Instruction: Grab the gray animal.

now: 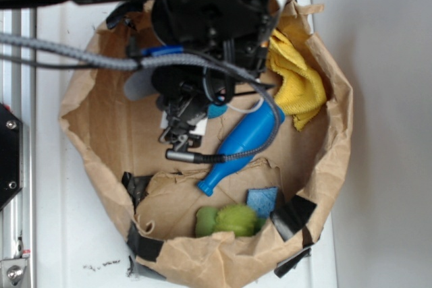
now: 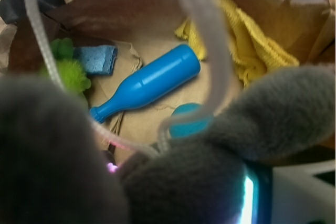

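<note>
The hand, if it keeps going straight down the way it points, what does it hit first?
Most likely the gray animal, whose fur fills the wrist view right at the hand. Contact can't be confirmed; depth is unclear.

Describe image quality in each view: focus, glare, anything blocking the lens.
Exterior view: evenly lit, slightly soft; the dark arm blocks the upper bag, and the white surround is washed out. Wrist view: the gray animal fills the foreground as a blur, a cable loops across the lens, a bright glare streak sits at bottom right; the blue bottle is sharp.
</note>
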`<state>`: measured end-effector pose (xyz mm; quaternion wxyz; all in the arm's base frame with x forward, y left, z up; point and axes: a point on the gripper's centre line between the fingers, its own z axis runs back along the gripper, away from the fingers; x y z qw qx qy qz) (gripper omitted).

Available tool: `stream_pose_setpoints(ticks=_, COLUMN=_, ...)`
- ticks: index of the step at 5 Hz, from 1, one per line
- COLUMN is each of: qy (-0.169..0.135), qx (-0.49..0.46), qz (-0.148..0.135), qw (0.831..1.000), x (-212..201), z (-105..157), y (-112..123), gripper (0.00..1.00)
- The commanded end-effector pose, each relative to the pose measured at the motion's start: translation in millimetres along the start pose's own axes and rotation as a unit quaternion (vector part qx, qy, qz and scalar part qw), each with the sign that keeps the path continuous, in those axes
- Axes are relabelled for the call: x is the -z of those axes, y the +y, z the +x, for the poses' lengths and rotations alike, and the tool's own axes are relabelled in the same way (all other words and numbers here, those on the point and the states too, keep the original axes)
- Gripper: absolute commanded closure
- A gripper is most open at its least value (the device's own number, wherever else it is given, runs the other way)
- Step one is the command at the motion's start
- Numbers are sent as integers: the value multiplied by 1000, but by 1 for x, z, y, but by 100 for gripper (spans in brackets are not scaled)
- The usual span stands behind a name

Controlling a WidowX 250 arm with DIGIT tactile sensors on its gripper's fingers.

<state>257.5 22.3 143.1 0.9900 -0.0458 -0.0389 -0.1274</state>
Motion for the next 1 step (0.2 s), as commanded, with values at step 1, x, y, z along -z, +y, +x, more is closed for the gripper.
stream_pose_setpoints(ticks=1, qy=-9, qx=-21, qz=15, qw=1000, x=-14, z=12, y=0, gripper=100)
